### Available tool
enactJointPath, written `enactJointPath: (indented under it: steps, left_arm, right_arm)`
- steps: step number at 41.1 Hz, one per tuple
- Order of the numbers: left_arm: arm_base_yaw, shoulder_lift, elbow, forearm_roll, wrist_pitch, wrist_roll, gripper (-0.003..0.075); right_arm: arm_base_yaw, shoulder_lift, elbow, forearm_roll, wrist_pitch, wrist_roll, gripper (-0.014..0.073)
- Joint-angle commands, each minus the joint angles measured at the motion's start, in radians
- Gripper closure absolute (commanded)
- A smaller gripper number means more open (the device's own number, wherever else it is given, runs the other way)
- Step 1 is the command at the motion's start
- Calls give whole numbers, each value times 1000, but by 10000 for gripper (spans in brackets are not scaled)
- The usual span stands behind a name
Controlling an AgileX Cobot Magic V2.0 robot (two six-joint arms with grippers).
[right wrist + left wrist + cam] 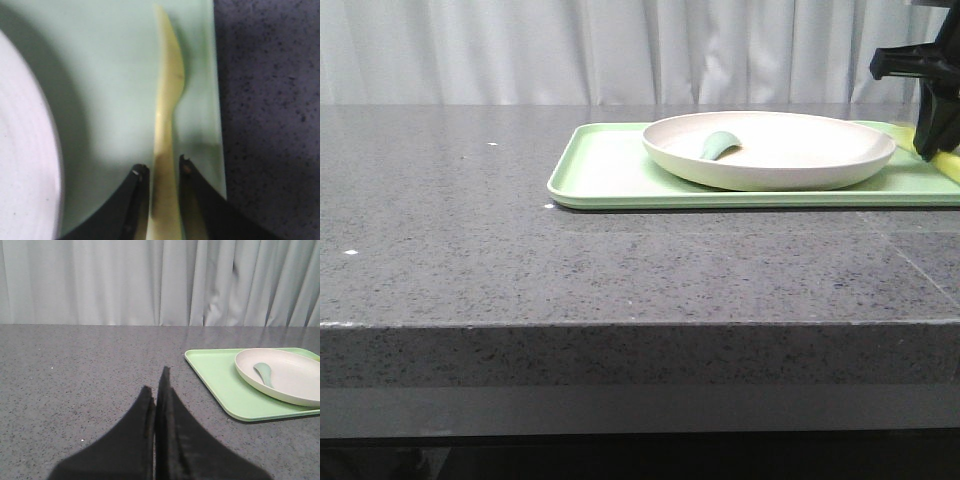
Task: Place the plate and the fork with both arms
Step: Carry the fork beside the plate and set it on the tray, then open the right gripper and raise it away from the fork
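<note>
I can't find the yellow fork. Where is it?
The fork lies on the green tray, on the robot's right, between the plate and the tray's right edge, with the right gripper around its handle.

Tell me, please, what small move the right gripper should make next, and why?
Probably close the right gripper on the fork. Its fingers sit on either side of the fork's handle with slight gaps showing, and the fork lies on the green tray beside the plate, so a firm grip likely comes before any lift.

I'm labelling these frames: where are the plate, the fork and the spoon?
plate [790, 160]: front view, bare inner surface.
fork [167, 100]: right wrist view, middle of its length.
spoon [264, 373]: left wrist view, its bowl.
</note>
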Motion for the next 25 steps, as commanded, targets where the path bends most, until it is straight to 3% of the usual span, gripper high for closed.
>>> enactJointPath:
  steps: [1,6,14,17,25]
  left_arm:
    - [1,11,-25,-3,-83,2,738]
    - [1,11,-25,-3,-83,2,738]
    - [1,11,-25,-5,-83,2,738]
    - [1,11,-25,-5,-83,2,738]
    - [1,11,-25,-5,-83,2,738]
  right_arm:
    - [-7,-48,-36,-10,-23,-11,268]
    - [-7,-69,-64,-10,3,-11,207]
    - [-6,-173,-89,-10,23,-11,221]
    - [-6,-219,-77,-10,24,-11,270]
    - [0,-376,89,-10,-34,-23,504]
